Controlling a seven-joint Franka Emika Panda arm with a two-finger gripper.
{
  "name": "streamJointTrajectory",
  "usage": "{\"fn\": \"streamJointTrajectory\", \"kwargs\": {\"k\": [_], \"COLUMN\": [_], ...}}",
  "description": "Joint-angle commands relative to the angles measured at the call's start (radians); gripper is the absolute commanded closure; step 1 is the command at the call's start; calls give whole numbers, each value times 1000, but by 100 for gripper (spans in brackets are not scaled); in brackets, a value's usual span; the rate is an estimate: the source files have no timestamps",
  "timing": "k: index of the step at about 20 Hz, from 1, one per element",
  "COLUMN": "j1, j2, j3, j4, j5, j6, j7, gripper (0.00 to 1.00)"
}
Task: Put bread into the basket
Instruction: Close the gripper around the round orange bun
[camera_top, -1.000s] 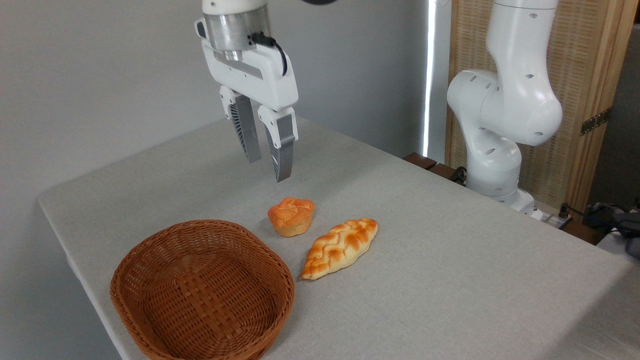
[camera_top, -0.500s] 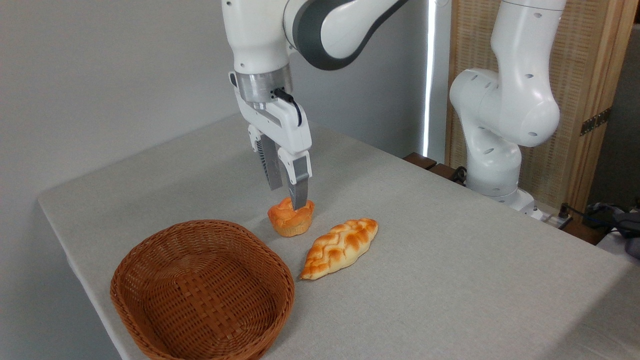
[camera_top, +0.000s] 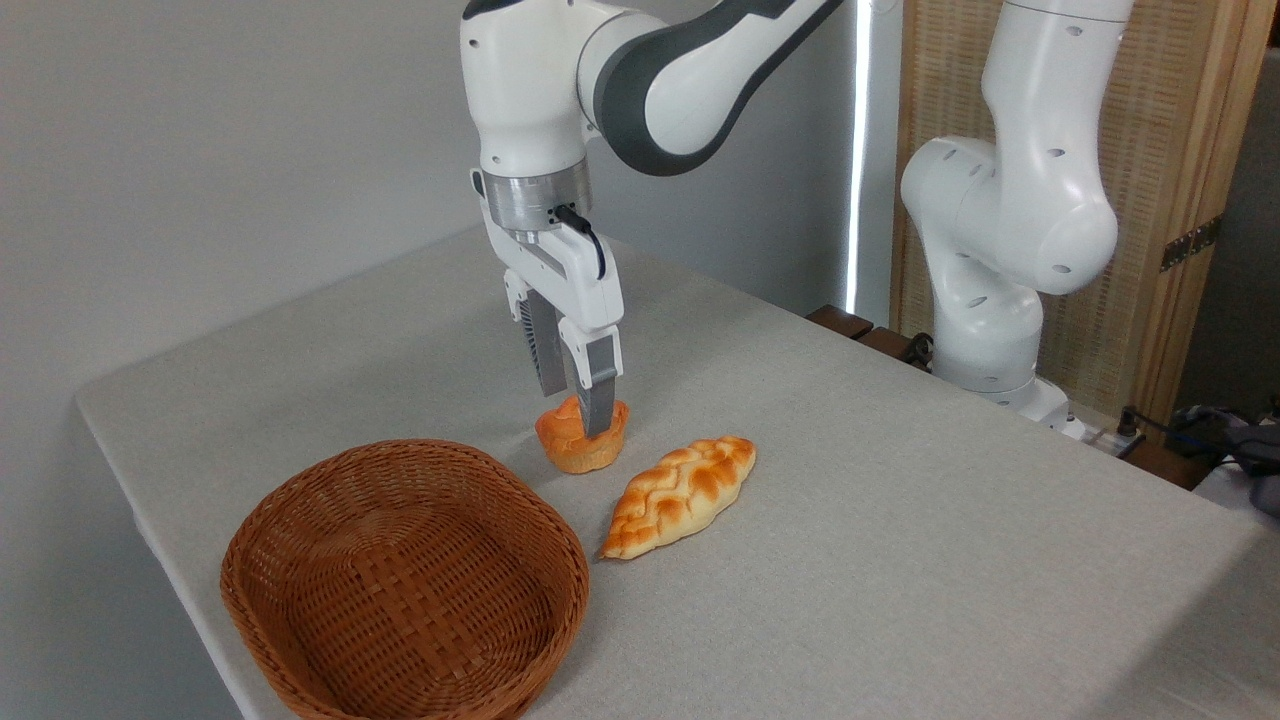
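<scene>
The gripper (camera_top: 578, 408) jaws are open around the small orange-brown puffy bun (camera_top: 577, 443) (soft); close, then lift straight, squeezing gently, toward the oval reddish-brown wicker basket (camera_top: 300, 520).

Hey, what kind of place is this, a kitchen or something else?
Probably a robotics lab or test room, not a kitchen: a white robot arm is bolted beside a plain cloth-covered table, with cables at the edge, and only a bun, a braided loaf and a basket laid out.

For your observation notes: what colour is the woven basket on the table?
Reddish-brown wicker all over; the basket shows clearly in the fixed camera view.
</scene>
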Motion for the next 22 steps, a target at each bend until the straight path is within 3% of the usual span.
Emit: {"fn": "streamJointTrajectory", "kwargs": {"k": [1,9,10,12,13,22], "j1": [-12,-24,-24,-27,-27,-27], "j2": [-8,30,30,30,30,29], "j3": [8,2,2,2,0,2], "j4": [-13,-39,-40,-40,-40,-40], "j5": [-18,-17,-17,-18,-18,-18], "j6": [22,67,76,84,84,81], "j7": [-3,-3,-3,-3,-2,37], "gripper": [0,0,9,54,59,59]}}
